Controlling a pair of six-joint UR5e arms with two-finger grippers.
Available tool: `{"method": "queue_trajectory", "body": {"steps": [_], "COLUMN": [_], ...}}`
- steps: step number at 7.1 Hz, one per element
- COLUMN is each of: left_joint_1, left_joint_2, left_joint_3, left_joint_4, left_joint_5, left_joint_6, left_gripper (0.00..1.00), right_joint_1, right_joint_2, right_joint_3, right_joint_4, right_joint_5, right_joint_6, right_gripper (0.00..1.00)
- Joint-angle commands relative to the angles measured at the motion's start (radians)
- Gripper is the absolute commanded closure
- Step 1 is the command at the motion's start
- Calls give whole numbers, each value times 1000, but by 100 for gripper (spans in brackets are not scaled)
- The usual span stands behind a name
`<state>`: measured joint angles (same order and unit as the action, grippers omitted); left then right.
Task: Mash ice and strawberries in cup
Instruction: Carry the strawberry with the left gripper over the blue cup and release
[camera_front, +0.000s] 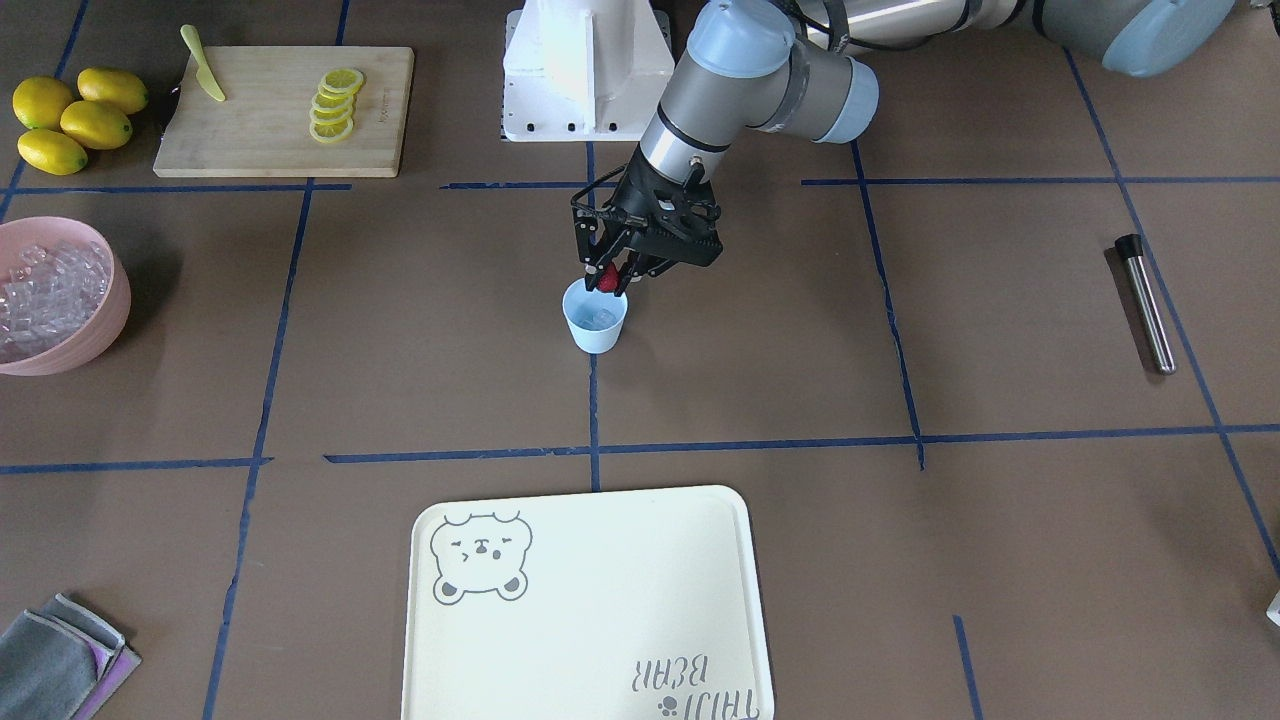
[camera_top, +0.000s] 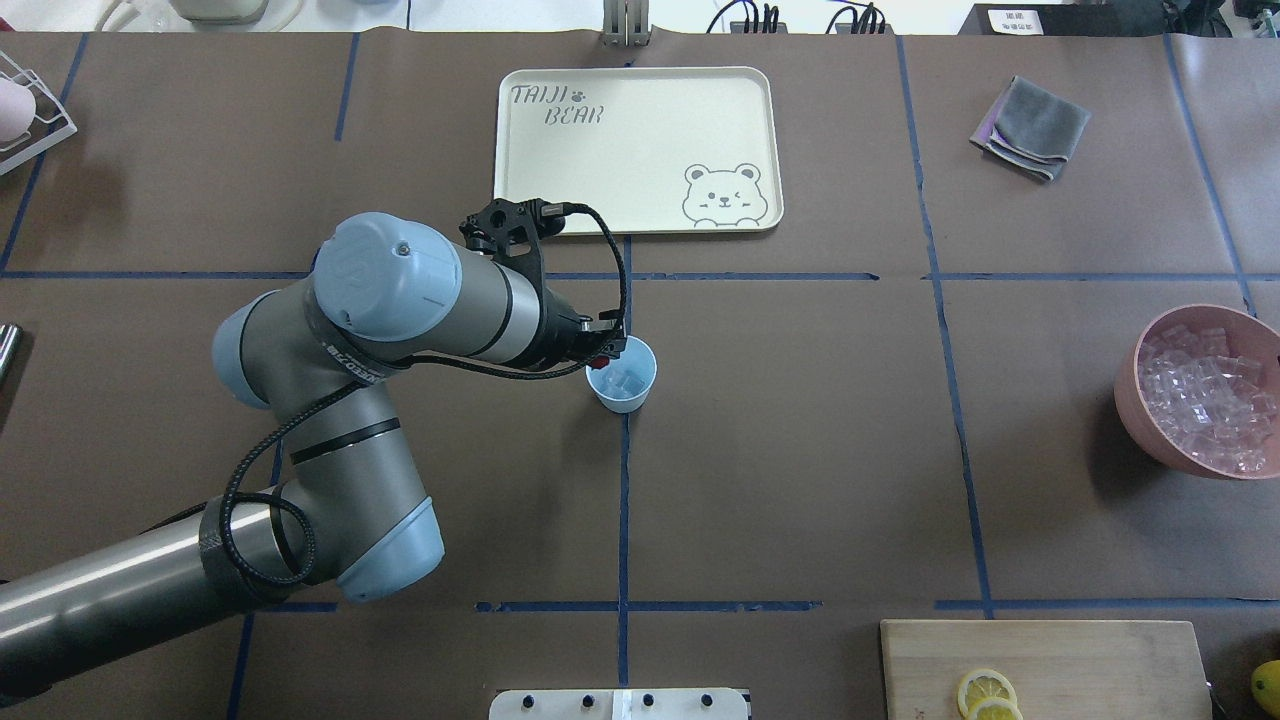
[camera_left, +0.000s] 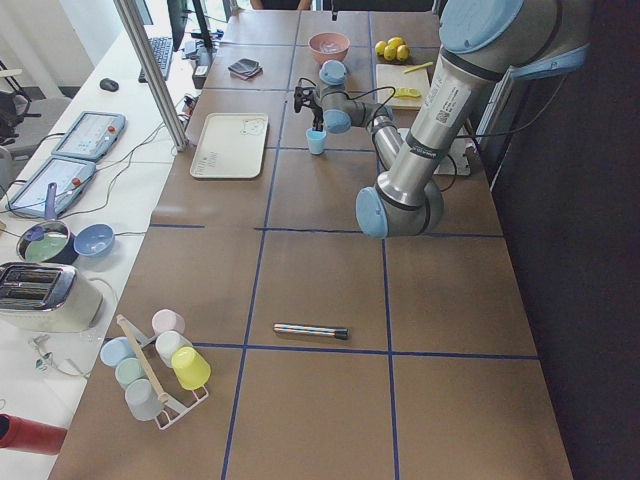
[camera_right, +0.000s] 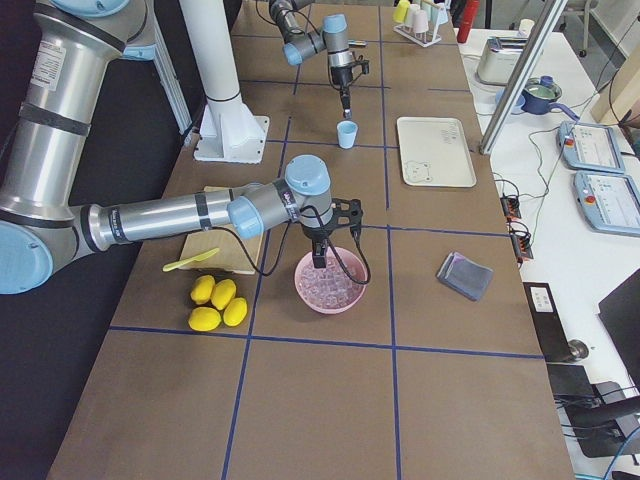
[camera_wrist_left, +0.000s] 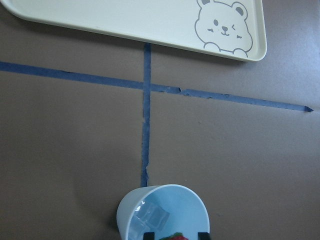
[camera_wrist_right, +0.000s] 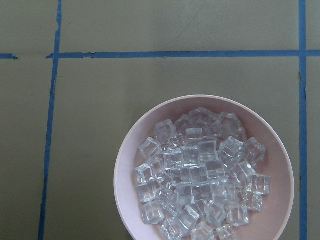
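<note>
Brown table (camera_front: 800, 330) (blue tape grid (camera_front: 760, 445)) bears cup (camera_front: 595, 325), tray (camera_front: 600, 600), bowl (camera_front: 108, 325), board (camera_front: 260, 110), lemons (camera_front: 75, 118), cloth (camera_front: 55, 665) — and a steel rod (camera_front: 1148, 310).

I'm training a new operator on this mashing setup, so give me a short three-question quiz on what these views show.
1. True or false: the left gripper is shut on the strawberry at the cup rim.
2. What lies in the cup? A) nothing B) ice C) a spoon
3. Name the vessel below the right gripper.
Key: 1 true; 2 B; 3 the pink bowl.
</note>
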<state>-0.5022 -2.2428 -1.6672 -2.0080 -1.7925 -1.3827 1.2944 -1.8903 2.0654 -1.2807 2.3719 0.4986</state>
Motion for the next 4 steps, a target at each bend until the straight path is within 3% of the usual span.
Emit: {"method": "queue_trajectory", "body": {"steps": [1,3,4], "left_joint_1": [8,8,8], "left_joint_2": [-6,-4,-4], "left_joint_3": [9,10,10], "left_joint_4": [-2,-2,-2], "left_joint_5": [22,27,59], "left_joint_6": [1,5,5], "left_gripper": [80,24,1], "right_joint_1": [2,0,0], "right_joint_2": [-3,-3,-1], "right_joint_3": [2,-1,-5], "right_joint_4": [1,1,1], "right_joint_5": [1,0,0], "right_joint_6": [0,0,0], "right_gripper": [1,1,1]}}
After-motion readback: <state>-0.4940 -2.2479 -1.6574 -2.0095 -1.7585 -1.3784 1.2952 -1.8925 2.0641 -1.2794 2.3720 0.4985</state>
